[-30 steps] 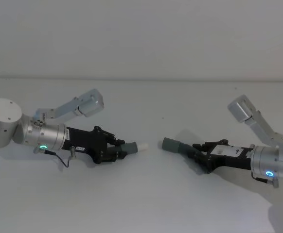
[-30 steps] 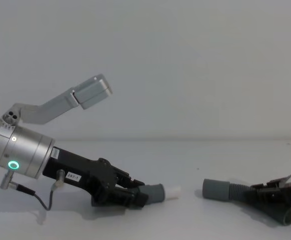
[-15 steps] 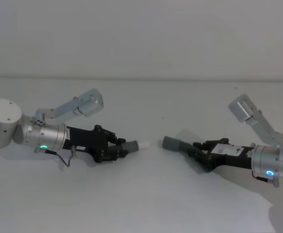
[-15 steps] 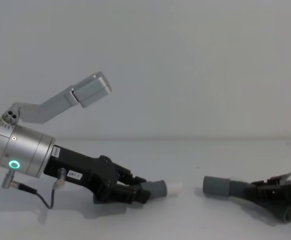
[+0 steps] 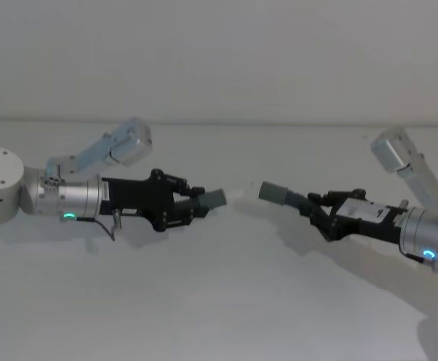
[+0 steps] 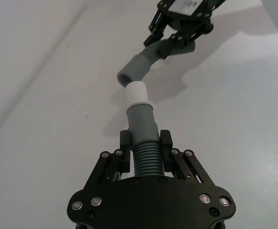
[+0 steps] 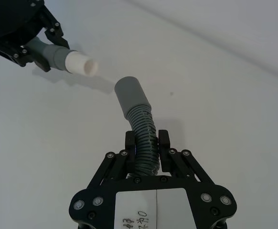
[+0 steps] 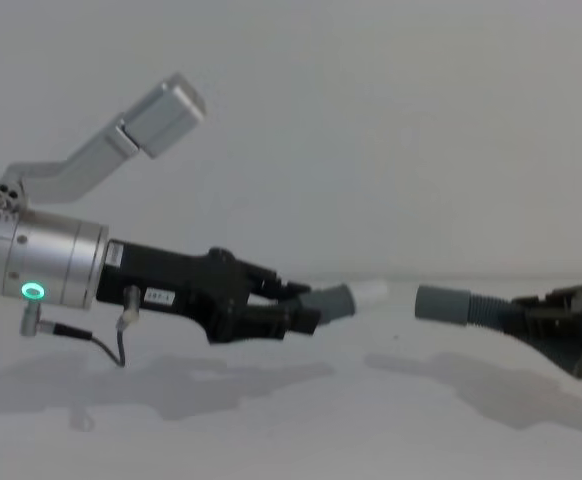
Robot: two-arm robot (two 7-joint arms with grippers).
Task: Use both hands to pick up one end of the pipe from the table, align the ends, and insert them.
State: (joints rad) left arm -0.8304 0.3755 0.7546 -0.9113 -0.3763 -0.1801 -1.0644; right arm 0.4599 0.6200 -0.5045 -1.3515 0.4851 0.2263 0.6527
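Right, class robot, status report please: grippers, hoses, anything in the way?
Left gripper shut on short hose, right gripper shut on curved hose. White plug facing sleeve, gap between, not inserted. Nothing between them.

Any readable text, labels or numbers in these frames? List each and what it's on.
White sticker on the black plastic right end effector: dark handwritten marks, cut by the picture's edge, not readable.
Small white tag on the black plastic left end effector: print too small to read.
White-tipped dark grey corrugated hose piece: no text.
Wide-sleeved dark grey corrugated hose piece: no text.
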